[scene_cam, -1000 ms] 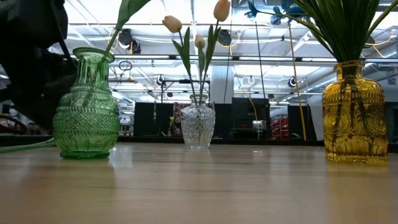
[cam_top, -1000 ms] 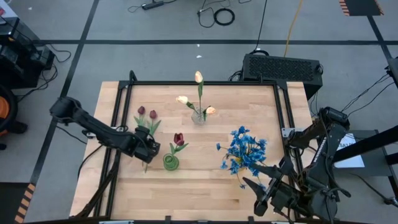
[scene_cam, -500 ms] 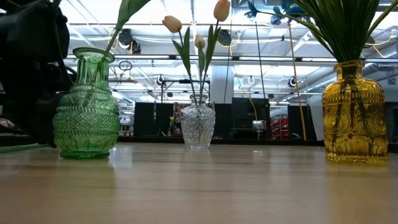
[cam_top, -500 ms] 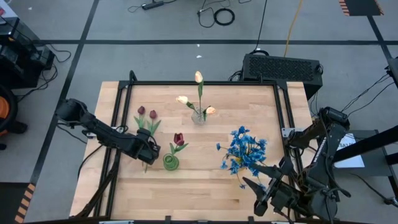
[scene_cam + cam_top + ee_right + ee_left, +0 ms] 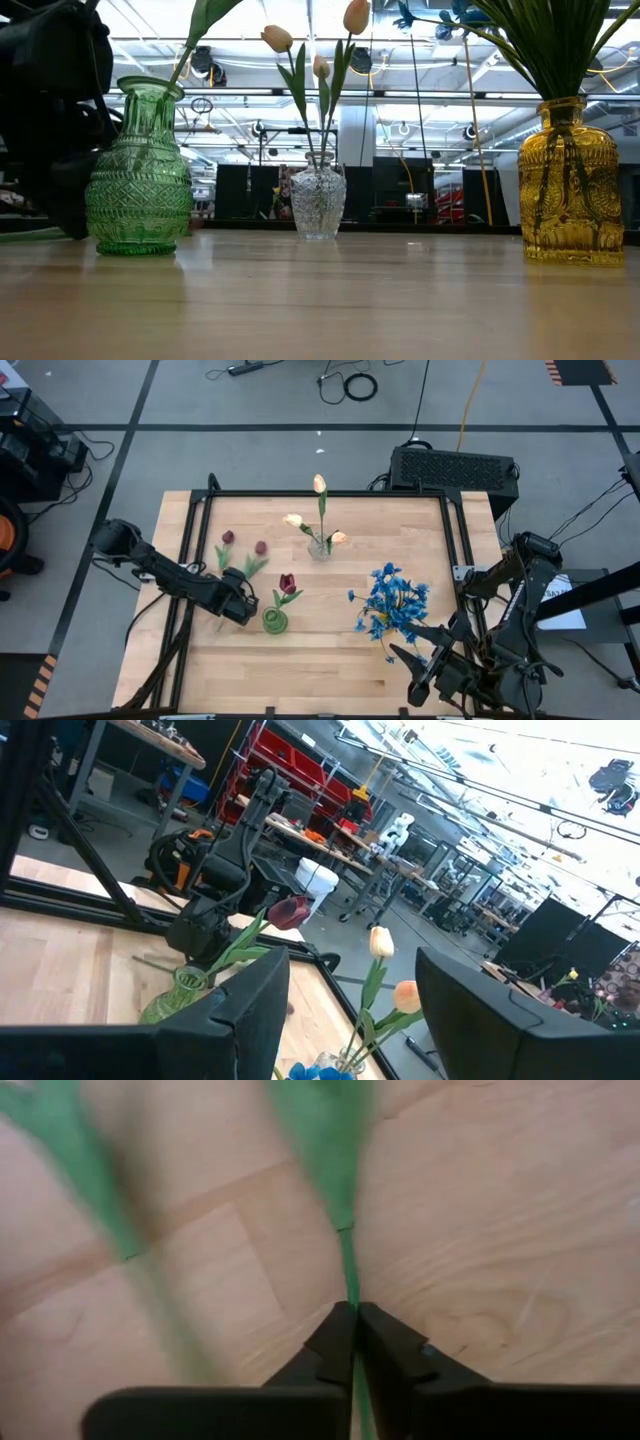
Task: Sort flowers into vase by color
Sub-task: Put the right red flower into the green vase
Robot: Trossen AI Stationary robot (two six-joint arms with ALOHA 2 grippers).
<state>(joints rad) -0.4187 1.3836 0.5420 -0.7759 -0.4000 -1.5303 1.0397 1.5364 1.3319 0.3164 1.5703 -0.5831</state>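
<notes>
Sorting is nearly done: only two dark red tulips [image 5: 243,554] lie on the bench [image 5: 330,650] at centre left, left hand [image 5: 240,610] closed on one stem, right hand [image 5: 425,685] half open.

Our left arm reaches in low from the table's left edge, its left gripper [image 5: 240,611] pinched closed on a thin stem. Our right arm waits folded at the table's front right corner, right gripper [image 5: 425,678] parted.

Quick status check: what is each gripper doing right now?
Left gripper: shut on the thin green stem of a dark red tulip, low over the wooden table.
Right gripper: open, holding nothing, waiting at the table's right side.
</notes>
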